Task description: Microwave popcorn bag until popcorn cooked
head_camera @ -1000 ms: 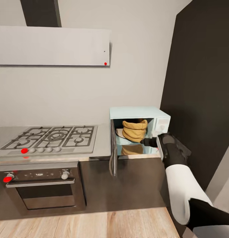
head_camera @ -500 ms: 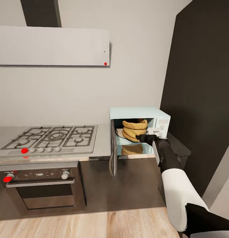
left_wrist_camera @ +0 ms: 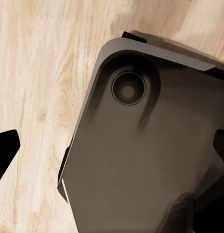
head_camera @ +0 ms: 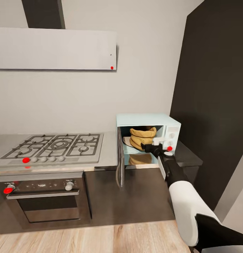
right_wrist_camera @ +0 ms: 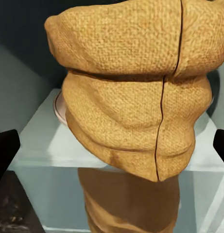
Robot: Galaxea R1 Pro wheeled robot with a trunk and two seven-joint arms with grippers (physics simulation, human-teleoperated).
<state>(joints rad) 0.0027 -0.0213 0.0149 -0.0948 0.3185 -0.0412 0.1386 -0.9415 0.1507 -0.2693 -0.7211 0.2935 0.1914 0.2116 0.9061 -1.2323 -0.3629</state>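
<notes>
Bag: the small tan-brown woven popcorn sack with ringed, wrinkled sides and a rolled rim (head_camera: 142,138) sat inside the cavity on a pale round plate (right_wrist_camera: 60,108), upright with a slight lean; a dark seam ran down its side.
Reflection: its mirrored underside showed in the glossy cavity floor.
Enclosure: the small pale mint-blue microwave box (head_camera: 146,120) stood on the long grey glossy countertop (head_camera: 109,151), with its dark glass door (head_camera: 119,158) swung wide, edge-on to the head camera.
Right gripper (head_camera: 152,144): at the cavity mouth just beside the bag, fingers spread apart and holding nothing; in the wrist view the black fingertips (right_wrist_camera: 5,145) flanked the bag without touching it.
Reading: placement looked done; judged that the door must be shut next.
Left gripper (left_wrist_camera: 112,145): aimed at the wood floor; jaws open and empty.
</notes>
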